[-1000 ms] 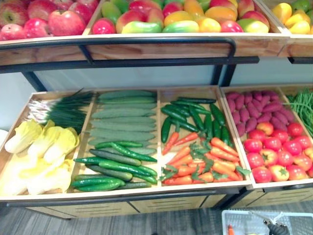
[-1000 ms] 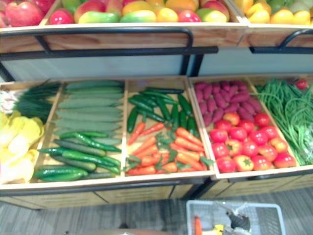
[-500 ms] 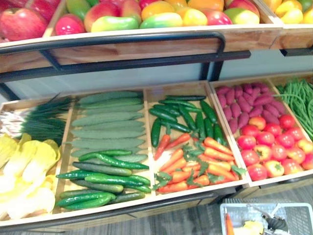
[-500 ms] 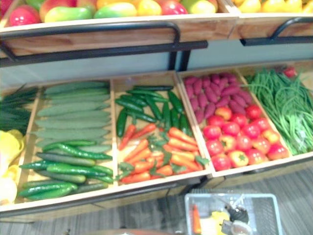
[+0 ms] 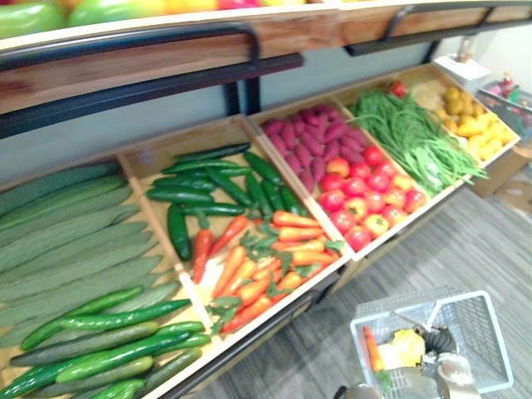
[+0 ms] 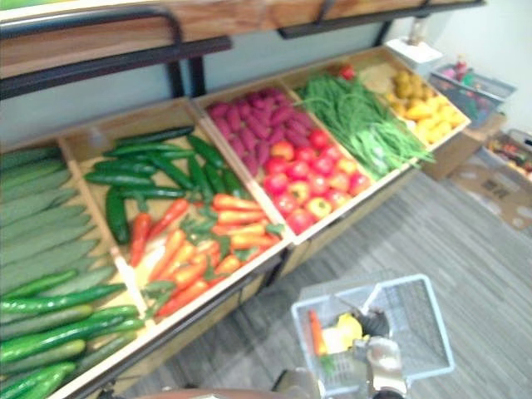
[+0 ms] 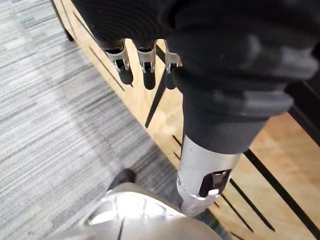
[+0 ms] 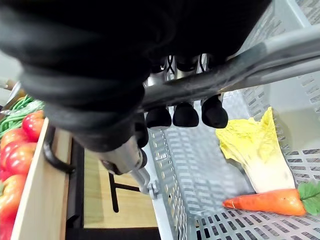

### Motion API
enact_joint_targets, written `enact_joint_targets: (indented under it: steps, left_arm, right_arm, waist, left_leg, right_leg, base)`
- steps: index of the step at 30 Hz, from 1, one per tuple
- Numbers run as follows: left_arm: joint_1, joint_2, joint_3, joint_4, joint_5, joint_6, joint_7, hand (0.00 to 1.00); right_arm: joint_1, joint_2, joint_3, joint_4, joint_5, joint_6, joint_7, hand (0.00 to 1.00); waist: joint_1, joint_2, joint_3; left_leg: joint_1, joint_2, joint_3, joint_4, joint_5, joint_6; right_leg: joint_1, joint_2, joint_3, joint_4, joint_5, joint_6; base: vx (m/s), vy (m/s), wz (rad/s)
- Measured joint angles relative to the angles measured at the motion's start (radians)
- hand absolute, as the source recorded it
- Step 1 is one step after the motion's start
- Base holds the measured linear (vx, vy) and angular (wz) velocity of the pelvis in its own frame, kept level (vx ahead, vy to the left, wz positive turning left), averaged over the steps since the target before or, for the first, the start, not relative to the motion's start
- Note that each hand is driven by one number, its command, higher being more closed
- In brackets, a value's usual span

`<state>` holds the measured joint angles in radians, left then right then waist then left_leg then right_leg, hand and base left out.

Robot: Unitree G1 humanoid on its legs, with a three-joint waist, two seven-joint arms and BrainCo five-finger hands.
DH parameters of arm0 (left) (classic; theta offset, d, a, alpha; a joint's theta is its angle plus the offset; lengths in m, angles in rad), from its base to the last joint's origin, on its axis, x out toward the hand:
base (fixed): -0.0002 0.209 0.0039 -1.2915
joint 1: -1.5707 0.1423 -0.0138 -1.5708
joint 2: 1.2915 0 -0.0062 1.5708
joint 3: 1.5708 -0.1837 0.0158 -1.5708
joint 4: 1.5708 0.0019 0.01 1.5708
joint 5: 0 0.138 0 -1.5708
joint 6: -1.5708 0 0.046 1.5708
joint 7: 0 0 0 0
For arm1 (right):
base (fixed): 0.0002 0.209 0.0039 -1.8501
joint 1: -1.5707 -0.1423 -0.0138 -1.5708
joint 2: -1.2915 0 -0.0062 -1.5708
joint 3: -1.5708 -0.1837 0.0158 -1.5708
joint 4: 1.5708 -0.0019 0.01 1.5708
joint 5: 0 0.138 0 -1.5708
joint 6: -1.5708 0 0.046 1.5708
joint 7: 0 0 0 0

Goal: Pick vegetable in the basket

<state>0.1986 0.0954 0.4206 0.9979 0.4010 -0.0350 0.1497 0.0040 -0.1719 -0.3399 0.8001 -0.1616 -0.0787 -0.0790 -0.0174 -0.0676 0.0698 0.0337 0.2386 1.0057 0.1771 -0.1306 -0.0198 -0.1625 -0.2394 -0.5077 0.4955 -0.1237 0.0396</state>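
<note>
My right hand (image 8: 186, 115) is curled round the handle (image 8: 260, 62) of the basket (image 5: 486, 332); my left hand (image 7: 148, 70) hangs loose-fingered and empty beside the stand (image 7: 265, 145). The carrots (image 5: 295, 220) heaped on it look light, stiff and a bit slick, so I'd grip one across its thick orange shoulder, not the floppy greens.

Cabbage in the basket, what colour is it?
Yellow leaves with a white stalk. The cabbage shows best in the right wrist view.
</note>
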Motion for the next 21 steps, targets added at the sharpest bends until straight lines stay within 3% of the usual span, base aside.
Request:
enact_joint_targets:
  steps: [2, 3, 6, 7, 9, 11, 12, 13, 14, 15, 16, 18, 21]
  left_arm:
    - [-0.009, -0.021, 0.004, 0.000, 0.000, -0.001, 0.003, 0.00]
    - [-0.015, -0.019, 0.009, 0.001, 0.000, -0.005, 0.004, 0.00]
    - [-0.037, -0.018, 0.011, 0.039, -0.001, -0.001, 0.007, 0.00]
    - [-0.036, -0.020, 0.005, 0.040, -0.002, 0.000, 0.006, 0.00]
    - [-0.045, -0.025, -0.007, 0.040, 0.000, 0.000, 0.004, 0.00]
    - [-0.048, -0.033, -0.016, 0.038, -0.001, -0.002, 0.005, 0.00]
    - [-0.049, -0.032, -0.018, 0.035, -0.001, -0.006, 0.007, 0.00]
    - [-0.048, -0.032, -0.018, 0.029, -0.005, -0.014, 0.016, 0.00]
    - [-0.047, -0.035, -0.019, 0.026, -0.005, -0.022, 0.020, 0.00]
    - [-0.053, -0.045, -0.027, 0.024, -0.005, -0.028, 0.021, 0.00]
    - [-0.054, -0.064, -0.033, 0.026, -0.004, -0.029, 0.025, 0.00]
    - [-0.055, -0.072, -0.041, 0.028, -0.007, -0.030, 0.030, 0.00]
    - [-0.056, -0.074, -0.065, 0.029, -0.006, -0.031, 0.026, 0.00]
  right_arm:
    - [-0.011, -0.010, 0.017, -0.022, -0.014, 0.006, 0.002, 1.00]
    - [-0.009, -0.011, 0.030, -0.036, -0.018, 0.008, 0.002, 1.00]
    - [0.028, -0.017, 0.075, -0.059, -0.029, 0.015, 0.003, 1.00]
    - [0.060, -0.011, 0.097, -0.085, -0.030, 0.015, 0.004, 1.00]
    - [0.101, -0.006, 0.118, -0.124, -0.031, 0.015, 0.010, 1.00]
    - [0.112, -0.007, 0.116, -0.150, -0.031, 0.015, 0.017, 1.00]
    - [0.117, -0.007, 0.115, -0.169, -0.031, 0.013, 0.019, 1.00]
    - [0.117, -0.007, 0.115, -0.176, -0.031, 0.013, 0.020, 1.00]
    - [0.113, -0.008, 0.116, -0.177, -0.031, 0.012, 0.020, 1.00]
    - [0.093, -0.013, 0.116, -0.175, -0.030, 0.012, 0.019, 1.00]
    - [0.072, -0.015, 0.121, -0.175, -0.030, 0.012, 0.018, 1.00]
    - [0.066, -0.015, 0.141, -0.175, -0.029, 0.007, 0.016, 1.00]
    - [0.087, -0.014, 0.151, -0.175, -0.026, 0.008, 0.024, 1.00]
  waist:
    - [0.016, 0.022, -0.011]
    - [0.016, 0.015, -0.008]
    - [0.006, 0.044, 0.002]
    - [-0.009, 0.055, 0.003]
    - [-0.009, 0.059, 0.003]
    - [-0.010, 0.061, 0.006]
    - [-0.008, 0.067, 0.014]
    - [-0.003, 0.052, 0.030]
    - [0.000, 0.045, 0.036]
    - [0.004, 0.050, 0.043]
    - [0.012, 0.060, 0.046]
    - [0.016, 0.077, 0.056]
    - [0.015, 0.095, 0.065]
  left_leg:
    - [-0.030, 0.030, 0.043, 0.009, 0.025, -0.010]
    - [-0.032, 0.036, 0.066, 0.040, 0.024, -0.010]
    - [-0.013, 0.126, 0.074, 0.147, 0.024, -0.010]
    - [-0.006, 0.167, 0.051, 0.187, 0.024, -0.011]
    - [-0.004, 0.214, 0.018, 0.233, 0.021, -0.016]
    - [0.004, 0.231, -0.006, 0.237, 0.028, -0.026]
    - [0.010, 0.239, -0.040, 0.258, 0.051, -0.049]
    - [-0.012, 0.237, -0.147, 0.303, 0.075, -0.051]
    - [-0.031, 0.221, -0.221, 0.325, 0.076, -0.053]
    - [-0.041, 0.148, -0.378, 0.313, 0.040, -0.079]
    - [-0.043, 0.072, -0.481, 0.286, 0.017, -0.081]
    - [-0.049, 0.004, -0.568, 0.246, -0.003, -0.080]
    - [-0.047, -0.048, -0.643, 0.115, 0.007, -0.077]
  right_leg:
    - [0.009, 0.066, 0.040, -0.147, -0.020, -0.003]
    - [0.011, 0.069, 0.043, -0.174, -0.047, -0.007]
    - [0.080, 0.144, 0.058, -0.276, -0.045, -0.032]
    - [0.128, 0.178, 0.053, -0.316, -0.037, -0.044]
    - [0.173, 0.218, 0.055, -0.364, -0.028, -0.058]
    - [0.185, 0.250, 0.075, -0.401, -0.016, -0.073]
    - [0.196, 0.261, 0.098, -0.424, -0.008, -0.079]
    - [0.213, 0.262, 0.138, -0.447, 0.008, -0.083]
    - [0.217, 0.258, 0.164, -0.458, 0.014, -0.082]
    - [0.215, 0.241, 0.229, -0.463, 0.027, -0.076]
    - [0.199, 0.230, 0.306, -0.462, 0.038, -0.066]
    - [0.180, 0.230, 0.403, -0.462, 0.055, -0.068]
    - [0.147, 0.251, 0.517, -0.452, 0.075, -0.038]
  base:
    - [-0.07, -0.284, -0.98]
    - [-0.09, -0.383, -0.95]
    - [-0.06, -0.301, -0.43]
    - [-0.06, -0.253, -0.06]
    - [-0.06, -0.181, -0.05]
    - [-0.06, -0.065, -0.23]
    - [-0.07, -0.022, -0.52]
    - [-0.07, -0.017, -0.68]
    - [-0.06, 0.017, -1.10]
    - [-0.06, 0.088, -1.58]
    - [-0.04, 0.117, -1.79]
    - [0.01, 0.143, -1.62]
    - [0.03, 0.129, -1.31]
